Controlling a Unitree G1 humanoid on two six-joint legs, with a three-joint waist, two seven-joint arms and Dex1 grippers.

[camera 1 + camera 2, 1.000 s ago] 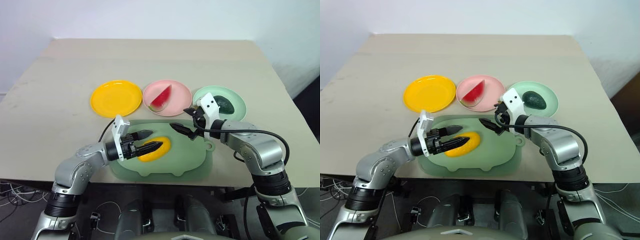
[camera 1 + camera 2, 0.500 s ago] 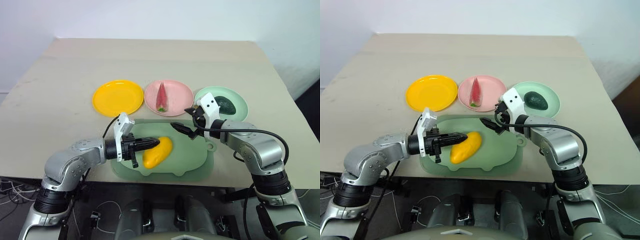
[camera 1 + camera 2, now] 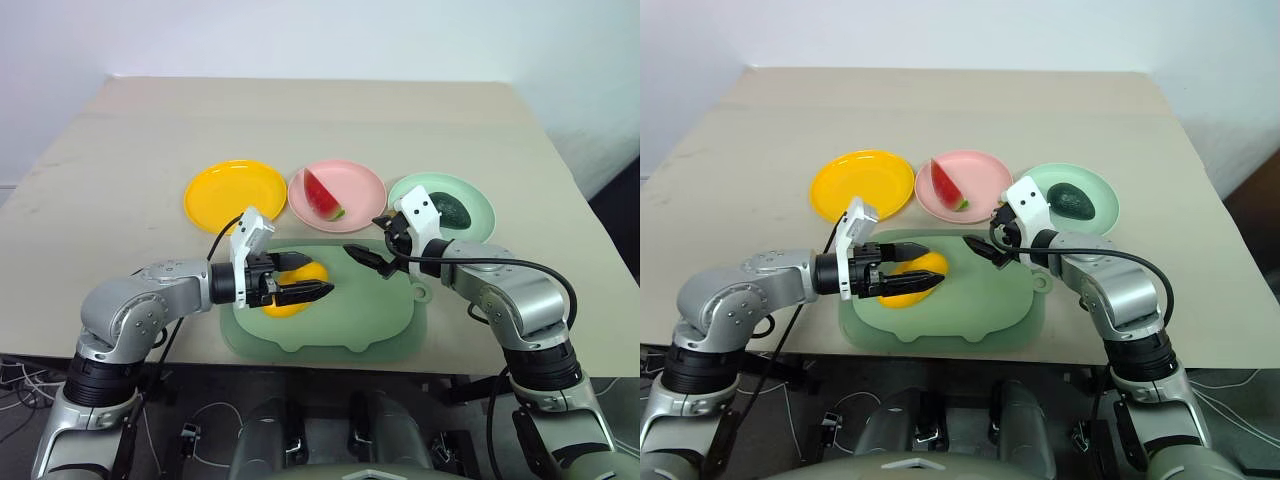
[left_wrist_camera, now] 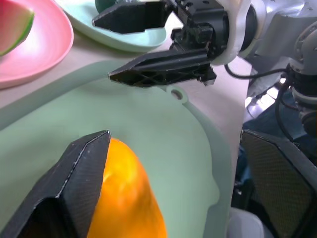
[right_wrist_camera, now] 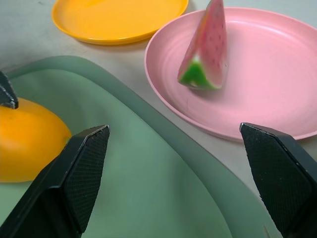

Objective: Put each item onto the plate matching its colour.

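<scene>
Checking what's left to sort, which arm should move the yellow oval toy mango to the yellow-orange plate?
Left. The left gripper already straddles the yellow oval toy mango on the pale green tray, and the round yellow-orange plastic plate lies on its side. The right gripper hangs open farther away.

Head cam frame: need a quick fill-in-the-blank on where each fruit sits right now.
1. The watermelon wedge lies on the ____ plate.
2. The avocado lies on the ____ plate.
3. The mango is over the pale green ____, between the left tool's fingers.
4. The yellow plate holds ____.

Missing words: pink; mint green; tray; nothing
</scene>
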